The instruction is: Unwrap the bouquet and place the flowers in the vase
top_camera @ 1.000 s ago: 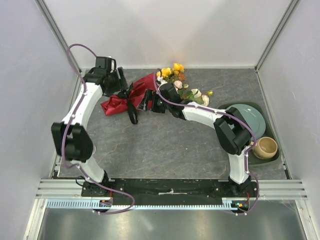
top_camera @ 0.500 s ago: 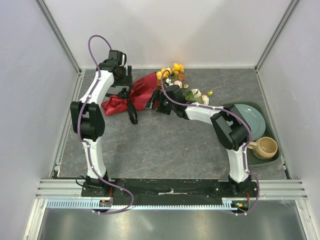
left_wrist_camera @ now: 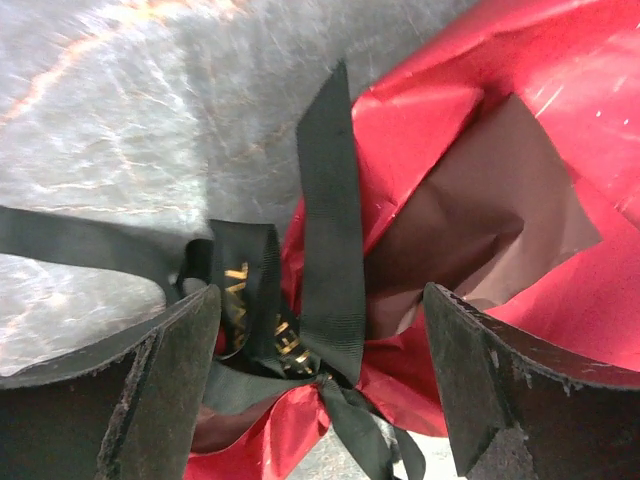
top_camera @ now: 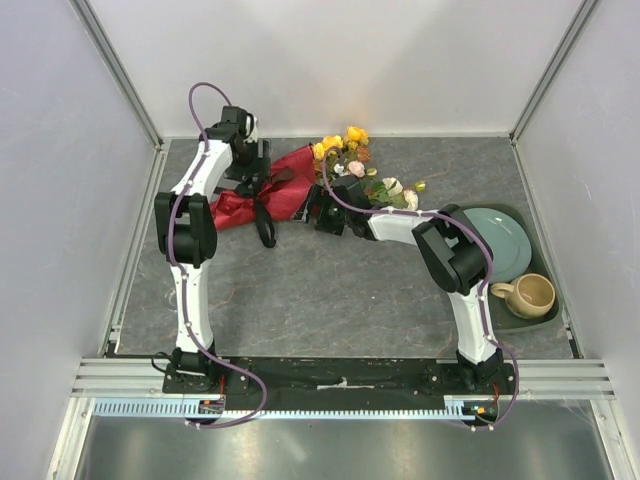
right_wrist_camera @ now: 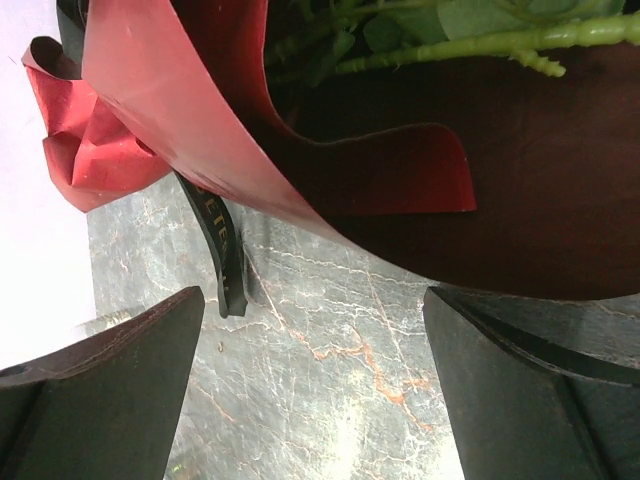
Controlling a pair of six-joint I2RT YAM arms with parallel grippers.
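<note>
Gold lettering, black ribbon (left_wrist_camera: 245, 290) of bouquet (left_wrist_camera: 480, 120), unreadable

A bouquet (top_camera: 290, 175) in a cone of dark red wrapping paper (left_wrist_camera: 540, 90) lies on its side near the far edge of the grey table (top_camera: 330, 280). A black ribbon (left_wrist_camera: 330, 230) ties its narrow left end. Yellow, pink, cream and rust flowers (top_camera: 356, 134) on green stems (right_wrist_camera: 480, 45) spill out to the right.

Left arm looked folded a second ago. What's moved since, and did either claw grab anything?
The left arm straightened and the left claw swung right, now open astride the black ribbon on the bouquet. Neither grips anything. The right claw moved lower, open beside the wrapping paper. Bouquet, plate and mug stayed put.
</note>
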